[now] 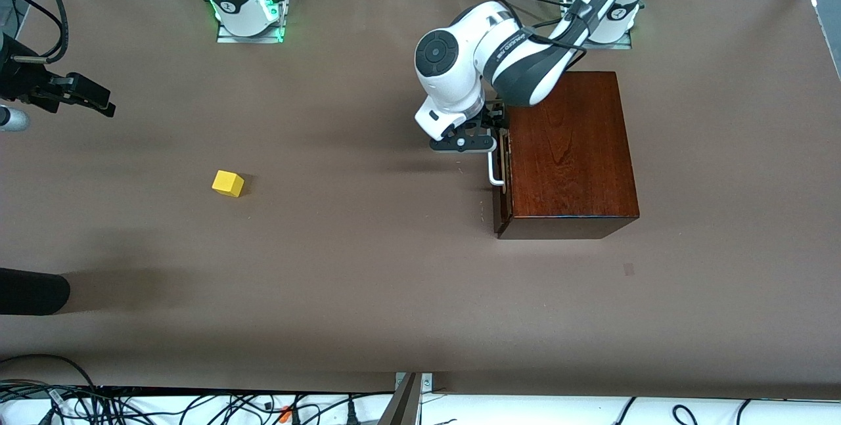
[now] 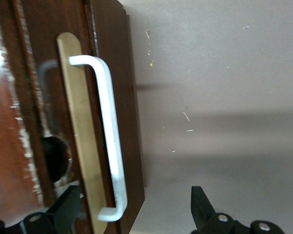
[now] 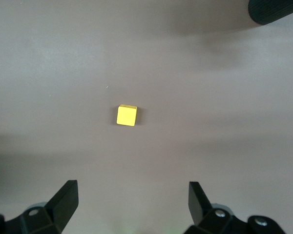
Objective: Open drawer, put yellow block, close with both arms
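The glossy mahogany box (image 1: 571,152) stands toward the left arm's end of the table. The drawer's dark front (image 1: 501,198) with its white bar handle (image 1: 494,174) faces the right arm's end and sits close against the box. My left gripper (image 1: 493,129) is open at the handle's end nearer the robots' bases. In the left wrist view its fingers (image 2: 201,207) stand on either side of the handle (image 2: 110,131) without touching it. The yellow block (image 1: 228,183) lies on the table. My right gripper (image 1: 98,102) is open and empty, high above the block (image 3: 126,115).
A dark rounded object (image 1: 29,290) pokes in at the table's edge by the right arm's end, nearer the front camera than the block; it also shows in the right wrist view (image 3: 276,10). Brown table (image 1: 368,267) lies between block and box.
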Tool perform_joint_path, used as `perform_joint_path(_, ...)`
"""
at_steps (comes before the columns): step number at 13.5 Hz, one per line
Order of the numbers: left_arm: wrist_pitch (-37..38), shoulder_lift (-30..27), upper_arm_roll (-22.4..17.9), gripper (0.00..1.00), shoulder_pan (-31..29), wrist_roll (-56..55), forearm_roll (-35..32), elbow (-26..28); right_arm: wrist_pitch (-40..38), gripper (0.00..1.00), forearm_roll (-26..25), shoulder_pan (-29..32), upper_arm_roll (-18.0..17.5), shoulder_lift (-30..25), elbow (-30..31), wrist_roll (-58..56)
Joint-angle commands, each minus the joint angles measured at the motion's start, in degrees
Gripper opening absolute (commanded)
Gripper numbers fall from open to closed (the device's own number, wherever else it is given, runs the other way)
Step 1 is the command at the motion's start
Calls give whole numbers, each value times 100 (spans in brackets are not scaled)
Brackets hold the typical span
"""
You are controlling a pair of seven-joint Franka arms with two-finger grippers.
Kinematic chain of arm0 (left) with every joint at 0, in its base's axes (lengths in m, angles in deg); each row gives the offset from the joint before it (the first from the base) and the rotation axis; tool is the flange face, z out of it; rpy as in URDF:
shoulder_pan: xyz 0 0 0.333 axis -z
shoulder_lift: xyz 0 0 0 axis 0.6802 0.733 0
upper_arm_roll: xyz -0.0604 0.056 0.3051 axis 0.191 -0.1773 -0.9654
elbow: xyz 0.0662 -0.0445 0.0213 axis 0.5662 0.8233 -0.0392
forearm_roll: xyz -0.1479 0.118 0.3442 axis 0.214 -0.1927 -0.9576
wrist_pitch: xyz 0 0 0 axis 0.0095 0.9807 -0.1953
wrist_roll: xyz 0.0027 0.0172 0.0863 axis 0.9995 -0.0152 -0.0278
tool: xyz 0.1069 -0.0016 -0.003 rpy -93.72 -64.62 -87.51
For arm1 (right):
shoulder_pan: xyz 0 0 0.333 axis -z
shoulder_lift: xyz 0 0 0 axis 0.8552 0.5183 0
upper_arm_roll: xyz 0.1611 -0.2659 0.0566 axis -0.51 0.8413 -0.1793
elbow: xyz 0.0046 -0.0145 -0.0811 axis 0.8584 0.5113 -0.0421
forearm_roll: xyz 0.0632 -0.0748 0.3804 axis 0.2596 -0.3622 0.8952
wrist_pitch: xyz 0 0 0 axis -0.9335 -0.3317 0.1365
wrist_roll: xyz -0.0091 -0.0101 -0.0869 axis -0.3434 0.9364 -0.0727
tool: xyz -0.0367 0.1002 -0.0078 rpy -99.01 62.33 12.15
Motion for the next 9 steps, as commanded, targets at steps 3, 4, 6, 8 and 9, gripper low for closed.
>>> perform_joint_path(3,-197,187,-9,100,162,-328,-651,84,-58,100,-3,62,-48,-78,-13,69)
perform_joint_path(4,-197,195,-9,100,170,-372,-686,84,-58,100,-3,62,-48,-86,-13,69)
perform_joint_path(6,-206,222,-9,100,171,-381,-852,93,-67,100,-3,62,-48,-95,-13,69)
perform_joint_path(8,-293,274,-9,100,162,-381,-862,93,-75,100,-3,62,-48,-86,-13,69)
perform_joint_path(9,-355,327,-9,100,162,-399,-862,102,-75,100,-3,62,-48,-95,-4,69)
